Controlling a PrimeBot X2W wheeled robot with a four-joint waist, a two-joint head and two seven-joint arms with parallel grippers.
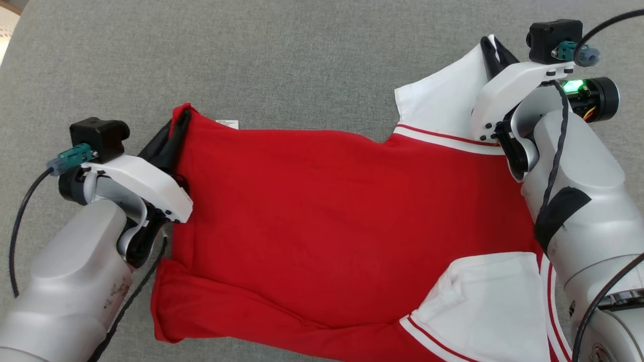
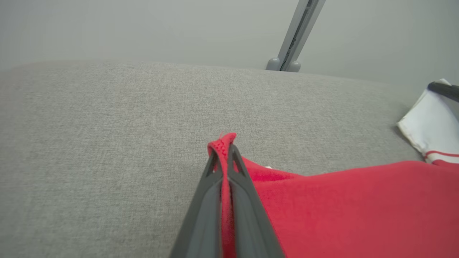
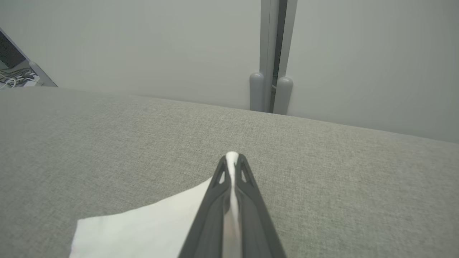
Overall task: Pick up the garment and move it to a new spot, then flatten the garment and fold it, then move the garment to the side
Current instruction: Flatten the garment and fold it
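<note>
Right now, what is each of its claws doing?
Left gripper: shut on the garment, red corner.
Right gripper: shut on the garment, white part.

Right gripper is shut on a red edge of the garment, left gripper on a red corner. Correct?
No. The right gripper is shut on a white edge of the garment, per the right wrist view. The left gripper on a red corner is correct.

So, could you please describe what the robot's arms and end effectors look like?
Both forearms are silver-grey, with white wrist shells carrying black camera blocks with teal plugs and black cables. The left end effector and right end effector each have two long, dark grey fingers with triangular cut-outs near the tips. The right forearm bears a black tape patch and a green light by its wrist.
</note>
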